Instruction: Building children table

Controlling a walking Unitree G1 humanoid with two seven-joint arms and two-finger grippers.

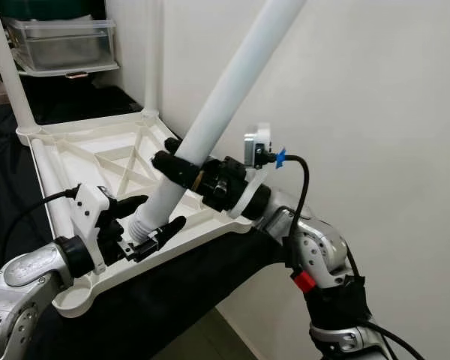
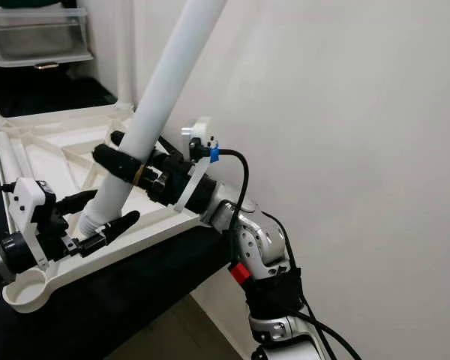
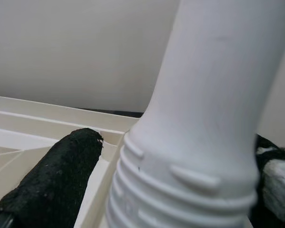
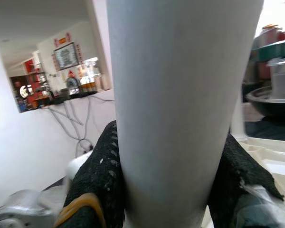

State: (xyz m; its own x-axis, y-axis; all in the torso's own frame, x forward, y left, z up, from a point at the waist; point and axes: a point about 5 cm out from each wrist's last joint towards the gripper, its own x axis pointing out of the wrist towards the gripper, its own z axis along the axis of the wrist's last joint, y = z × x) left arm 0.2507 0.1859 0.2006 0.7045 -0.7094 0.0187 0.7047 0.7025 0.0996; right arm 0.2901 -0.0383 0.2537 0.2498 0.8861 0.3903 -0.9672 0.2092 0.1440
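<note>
Right hand [image 1: 181, 166] at centre frame is clamped around the long white plastic table leg [image 1: 225, 97], black fingers pinching the tube on both sides, while the left hand [image 1: 151, 219] at lower left has its fingers spread either side of the leg's ribbed threaded end without clearly gripping it. The leg leans steeply toward the upper right over the upturned white plastic tabletop [image 1: 97, 146] lying on the black-covered desk [image 1: 172, 300]. The risk: that tilt could cross the threads in a corner socket [image 1: 75, 296], or the smooth tube could slide through the pinch.
</note>
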